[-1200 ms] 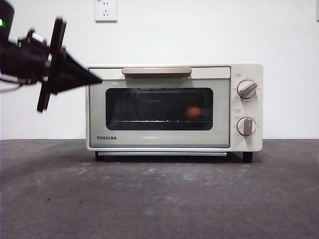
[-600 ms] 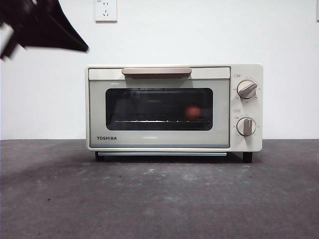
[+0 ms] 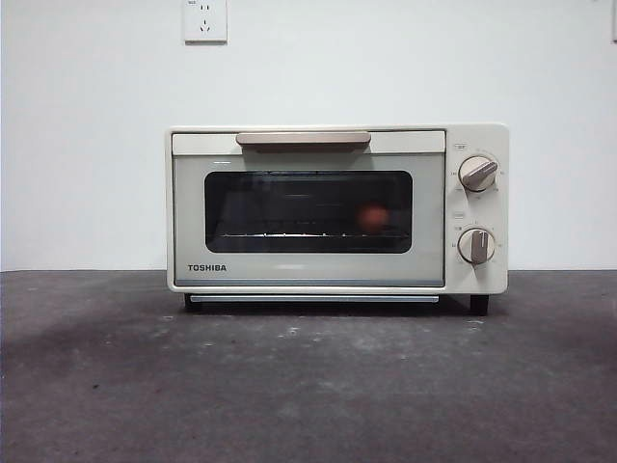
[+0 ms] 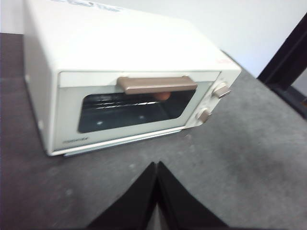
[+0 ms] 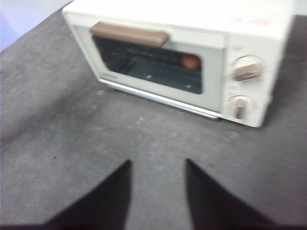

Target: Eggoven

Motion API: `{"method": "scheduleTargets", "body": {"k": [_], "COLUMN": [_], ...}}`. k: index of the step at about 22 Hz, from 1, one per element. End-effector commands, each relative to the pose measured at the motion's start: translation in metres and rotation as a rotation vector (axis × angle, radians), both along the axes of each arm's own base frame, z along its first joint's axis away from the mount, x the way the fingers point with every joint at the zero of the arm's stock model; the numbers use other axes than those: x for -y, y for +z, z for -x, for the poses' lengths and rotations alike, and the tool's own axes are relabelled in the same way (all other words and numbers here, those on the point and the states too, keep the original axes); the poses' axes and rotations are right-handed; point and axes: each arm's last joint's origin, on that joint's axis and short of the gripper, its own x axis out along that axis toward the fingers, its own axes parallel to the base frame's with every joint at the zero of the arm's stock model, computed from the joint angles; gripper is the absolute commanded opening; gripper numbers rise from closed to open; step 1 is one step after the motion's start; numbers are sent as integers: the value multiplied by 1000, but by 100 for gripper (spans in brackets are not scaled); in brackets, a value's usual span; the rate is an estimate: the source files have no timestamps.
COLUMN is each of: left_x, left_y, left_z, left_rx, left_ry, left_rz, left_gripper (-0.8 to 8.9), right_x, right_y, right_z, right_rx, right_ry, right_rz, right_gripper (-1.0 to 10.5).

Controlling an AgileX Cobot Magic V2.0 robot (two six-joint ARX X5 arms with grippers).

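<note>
Sitting inside shut oven [image 3: 308,207]: egg [image 3: 373,215].

oven [image 3: 308,275] door shut, egg [image 3: 373,215] behind glass, table [image 3: 308,386] in front open

The egg [image 3: 373,215] sits inside the oven [image 3: 336,208], on its rack (toward the side with the two knobs [image 3: 477,209]). The oven stands on the table [image 3: 308,386].

Left hand [image 4: 157,165]: jaws pressed together tip to tip, nothing between them, raised clear above the surface. Right hand [image 5: 157,165]: jaws parted with a clear gap, empty, likewise held above the surface. Neither arm showing in the front view. Touching nothing. Both wrist views slightly blurred.
</note>
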Motion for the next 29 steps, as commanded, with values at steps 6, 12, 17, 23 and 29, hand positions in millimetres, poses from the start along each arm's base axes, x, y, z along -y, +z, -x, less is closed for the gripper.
{"method": "scheduleTargets", "body": {"k": [6,12,17,23,29], "left_x": [-5,-5,-4,-4,-4], "left_y": [0,0,0,0,0], "left_z": [11,11,11,11,11], "left_rx": [8,3,4,2,3], "left_ry": [15,15,15,15,15], "left_rz": [-76,-77,-77,-77,-77], "left_gripper": [7,7,7,7,7], "right_x": [-16,-18,-16,-16,-16], "right_y": [-32,-36,-36,-36,-36], "right_z": [-17,-20,-21,-21,-21], "right_rx": [178,203,215,215,215], "right_ry": [47,39,-25,-25,-25], "right_rz": [-73,-49,-32,-32,-32], "right_gripper": [5,5,5,5,5]}}
